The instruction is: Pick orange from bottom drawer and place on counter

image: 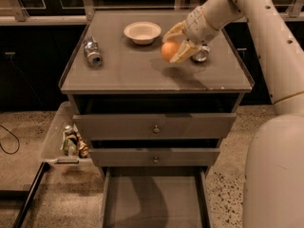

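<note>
The orange (168,51) is held between the pale fingers of my gripper (174,45), which is shut on it over the middle right of the counter (137,72). Its shadow falls on the counter just below and to the right, so it hangs a little above the surface. My white arm reaches in from the upper right. The bottom drawer (154,198) stands pulled out at the foot of the cabinet, its floor bare.
A white bowl (142,32) sits at the back of the counter, a tipped silver can (92,52) at the left, and a small metal object (201,55) behind my gripper. Two knobbed drawers are slightly open. A tray (52,141) with bottles sits left of the cabinet.
</note>
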Tool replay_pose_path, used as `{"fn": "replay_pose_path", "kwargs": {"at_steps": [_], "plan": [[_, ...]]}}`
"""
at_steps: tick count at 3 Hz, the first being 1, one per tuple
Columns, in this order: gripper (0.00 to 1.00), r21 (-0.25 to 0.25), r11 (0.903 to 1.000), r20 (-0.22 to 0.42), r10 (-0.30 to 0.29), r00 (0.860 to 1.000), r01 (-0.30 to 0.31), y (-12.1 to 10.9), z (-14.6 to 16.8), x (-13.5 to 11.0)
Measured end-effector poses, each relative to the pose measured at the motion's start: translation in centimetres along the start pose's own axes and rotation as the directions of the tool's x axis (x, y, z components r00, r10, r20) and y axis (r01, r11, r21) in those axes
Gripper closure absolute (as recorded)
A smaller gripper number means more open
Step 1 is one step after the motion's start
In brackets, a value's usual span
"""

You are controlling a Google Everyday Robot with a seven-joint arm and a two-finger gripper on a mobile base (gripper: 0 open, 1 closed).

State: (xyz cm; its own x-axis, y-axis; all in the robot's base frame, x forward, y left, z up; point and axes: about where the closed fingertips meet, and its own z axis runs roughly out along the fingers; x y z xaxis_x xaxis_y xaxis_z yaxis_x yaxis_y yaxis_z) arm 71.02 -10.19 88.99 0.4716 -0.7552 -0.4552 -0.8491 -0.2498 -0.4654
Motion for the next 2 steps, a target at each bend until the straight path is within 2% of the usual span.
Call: {"fn": "replay_pose_path", "kwargs": {"at_steps": [2], "plan": [[1.0, 0.008, 0.9994, -0.032, 0.034, 0.999, -0.034, 0.2, -0.8, 3.3]]}}
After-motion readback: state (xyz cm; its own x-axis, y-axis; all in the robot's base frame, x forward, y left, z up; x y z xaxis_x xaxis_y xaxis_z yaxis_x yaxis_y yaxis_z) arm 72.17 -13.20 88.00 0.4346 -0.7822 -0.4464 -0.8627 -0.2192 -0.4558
